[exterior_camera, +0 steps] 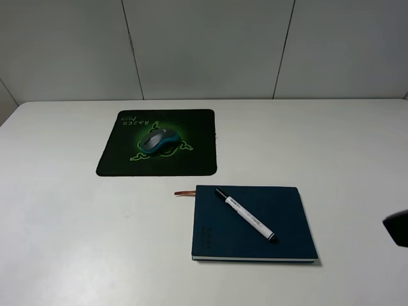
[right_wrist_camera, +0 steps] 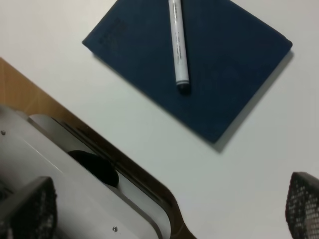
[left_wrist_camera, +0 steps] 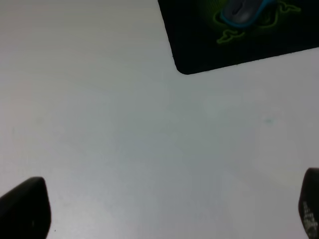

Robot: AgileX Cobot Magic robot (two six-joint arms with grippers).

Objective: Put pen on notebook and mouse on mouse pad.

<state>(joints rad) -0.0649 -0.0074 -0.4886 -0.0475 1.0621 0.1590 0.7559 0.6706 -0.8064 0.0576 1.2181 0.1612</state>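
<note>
A white table [exterior_camera: 70,242] fills the scene, with pale grey wall panels [exterior_camera: 204,48] rising behind its far edge.

Nearest to me lies the notebook [exterior_camera: 280,233], dark navy, flat on the table slightly right of centre. A thin reddish-brown ribbon [exterior_camera: 185,192] sticks out from its far left corner. The pen [exterior_camera: 245,215] rests on top of the cover, lying diagonally, its white barrel running from the far left toward the near right, both ends black.

My right gripper [right_wrist_camera: 169,209] hangs above the table, off the notebook's near right side and well apart from it. In the right wrist view its two dark fingertips [right_wrist_camera: 304,206] sit at opposite edges of the picture, spread wide, with nothing between them. In the overhead view only a dark sliver of this arm shows at the right border.

My left gripper [left_wrist_camera: 164,211] hovers over bare table on the left side. Its fingertips [left_wrist_camera: 25,206] also stand far apart at the picture's two lower corners, holding nothing and touching nothing. The near corner of the mouse pad [left_wrist_camera: 199,50] lies ahead of it, clearly apart.

Farther back, left of centre, the mouse pad lies flat, black with a bright green logo. The mouse [exterior_camera: 159,141], grey on top with teal sides, sits on the pad, over the logo, near the pad's middle.
</note>
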